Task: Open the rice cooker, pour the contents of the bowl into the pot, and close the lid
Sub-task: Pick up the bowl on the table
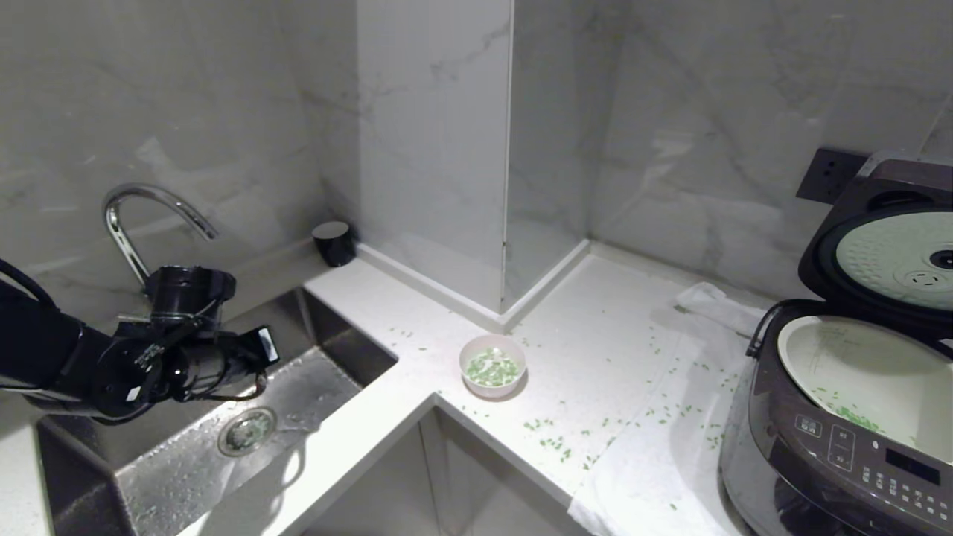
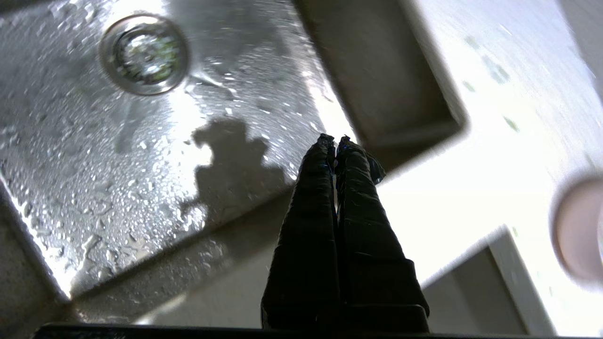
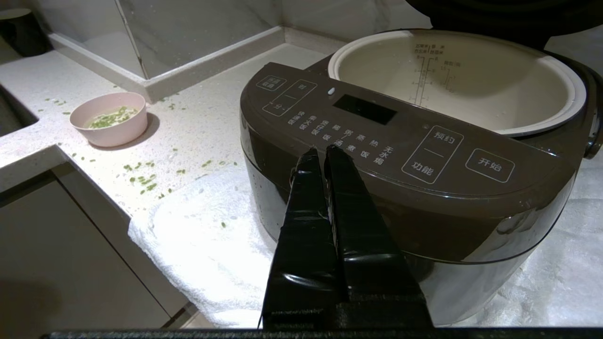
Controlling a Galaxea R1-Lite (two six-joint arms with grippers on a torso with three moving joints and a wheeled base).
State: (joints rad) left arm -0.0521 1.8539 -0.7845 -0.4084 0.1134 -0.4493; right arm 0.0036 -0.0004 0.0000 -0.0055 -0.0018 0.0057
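— Where did the rice cooker (image 1: 849, 417) stand?

— At the right end of the white counter (image 1: 595, 350), on a white towel (image 3: 202, 235). Its lid (image 1: 886, 246) was tipped up and back, the pale inner plate facing out, and the pot (image 1: 871, 372) lay open with a few green bits at the bottom.

— And the bowl (image 1: 492, 366)?

— Near the counter's front corner, left of the cooker and well apart from it, upright, with the contents (image 1: 491, 367) inside. More green bits were scattered over the counter between bowl and cooker.

— The arms?

— The left gripper (image 2: 334, 141) hung over the wet steel sink (image 1: 186, 461) at the far left, near the drain (image 1: 246, 431) and in front of the faucet (image 1: 141, 223), its fingers pressed together on nothing. The right gripper (image 3: 320, 153) sat low before the cooker's button panel, fingers likewise pressed together and empty.

— Anything else?

— A small dark cup (image 1: 334, 243) by the wall behind the sink.
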